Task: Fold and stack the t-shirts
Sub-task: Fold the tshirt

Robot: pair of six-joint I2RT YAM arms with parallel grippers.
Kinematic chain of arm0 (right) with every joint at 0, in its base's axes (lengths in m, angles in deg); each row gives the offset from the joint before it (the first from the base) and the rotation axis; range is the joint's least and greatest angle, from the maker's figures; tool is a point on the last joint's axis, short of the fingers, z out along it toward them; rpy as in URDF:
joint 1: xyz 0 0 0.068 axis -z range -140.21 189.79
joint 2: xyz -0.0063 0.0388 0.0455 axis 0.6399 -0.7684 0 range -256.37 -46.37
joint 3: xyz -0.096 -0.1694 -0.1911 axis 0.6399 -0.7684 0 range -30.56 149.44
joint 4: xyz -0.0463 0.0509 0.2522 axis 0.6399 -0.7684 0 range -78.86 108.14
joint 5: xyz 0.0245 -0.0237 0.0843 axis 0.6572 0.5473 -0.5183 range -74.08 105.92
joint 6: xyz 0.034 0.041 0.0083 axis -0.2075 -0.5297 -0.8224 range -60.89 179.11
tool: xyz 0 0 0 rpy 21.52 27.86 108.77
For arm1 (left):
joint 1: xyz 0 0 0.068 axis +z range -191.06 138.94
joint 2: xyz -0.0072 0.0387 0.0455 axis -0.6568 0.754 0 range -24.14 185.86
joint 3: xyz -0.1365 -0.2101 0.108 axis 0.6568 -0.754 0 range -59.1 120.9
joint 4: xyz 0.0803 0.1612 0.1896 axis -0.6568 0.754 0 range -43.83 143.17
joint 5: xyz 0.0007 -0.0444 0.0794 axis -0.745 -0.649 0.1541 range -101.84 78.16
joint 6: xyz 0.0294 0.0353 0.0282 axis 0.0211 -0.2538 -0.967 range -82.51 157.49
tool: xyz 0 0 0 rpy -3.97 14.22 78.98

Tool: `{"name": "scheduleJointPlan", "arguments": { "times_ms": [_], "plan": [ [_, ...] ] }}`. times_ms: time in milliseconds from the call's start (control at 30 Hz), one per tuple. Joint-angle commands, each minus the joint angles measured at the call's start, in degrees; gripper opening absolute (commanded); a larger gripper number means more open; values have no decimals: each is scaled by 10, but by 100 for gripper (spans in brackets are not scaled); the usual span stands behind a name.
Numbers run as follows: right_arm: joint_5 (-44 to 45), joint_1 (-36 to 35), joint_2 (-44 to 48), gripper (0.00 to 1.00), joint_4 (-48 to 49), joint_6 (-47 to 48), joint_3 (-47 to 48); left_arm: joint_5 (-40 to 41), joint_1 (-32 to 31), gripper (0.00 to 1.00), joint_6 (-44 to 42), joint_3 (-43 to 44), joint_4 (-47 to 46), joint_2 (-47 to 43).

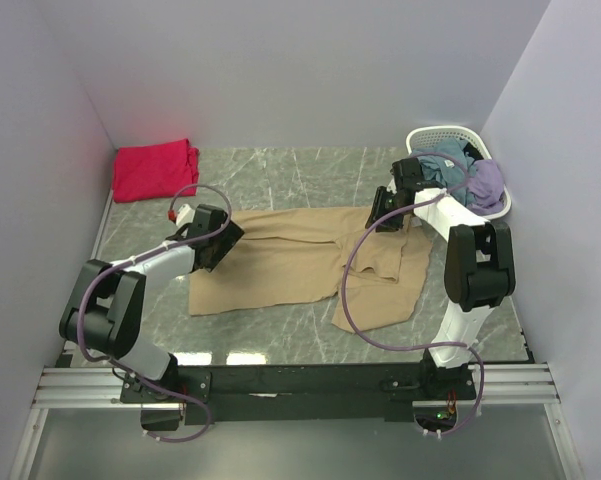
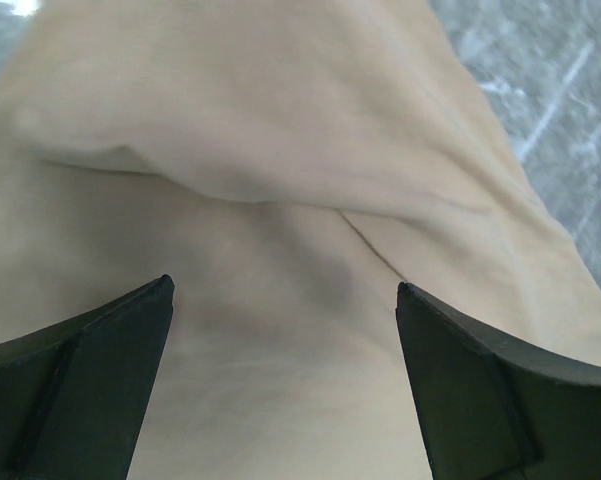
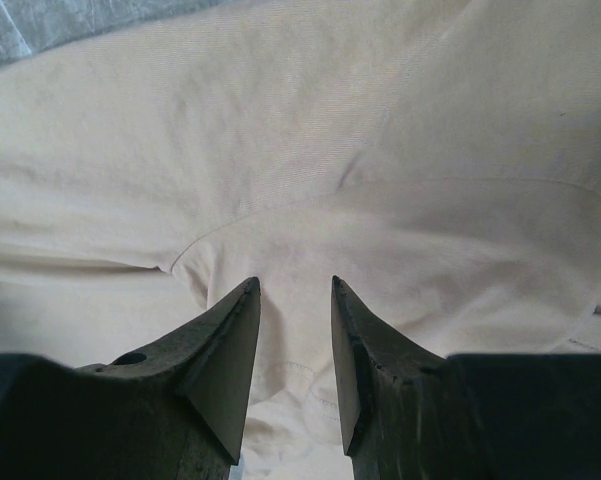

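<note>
Claws over the tan t-shirt
Left claw wide open; right claw half shut, hold unclear. Pulling one side could bunch it crooked.

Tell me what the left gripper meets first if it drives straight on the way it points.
The left gripper would meet the tan t-shirt first: a raised fold lies dead ahead between its open jaws, seemingly close, though depth is unclear.
</note>
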Motion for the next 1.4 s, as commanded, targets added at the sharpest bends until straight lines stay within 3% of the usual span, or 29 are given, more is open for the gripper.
{"name": "scheduleJointPlan", "arguments": {
  "times_ms": [0,300,433,867,1233,1300,1367],
  "plan": [
    [-1,-4,3,42,12,11,8,66,-4,98,65,-2,16,-21],
    [-4,-4,-2,42,12,13,7,97,-5,95,79,50,33,21],
    [-5,-5,-6,42,10,14,10,106,-4,87,83,70,44,49],
    [-1,-5,-16,42,8,17,15,94,-4,31,82,70,47,75],
    [0,-4,-15,42,6,18,14,124,-4,7,71,78,65,72],
    [-4,-5,-16,42,5,19,16,133,-4,16,69,75,68,69],
    [-5,-5,-19,42,5,19,16,134,-4,43,70,65,62,60]
  ]
}}
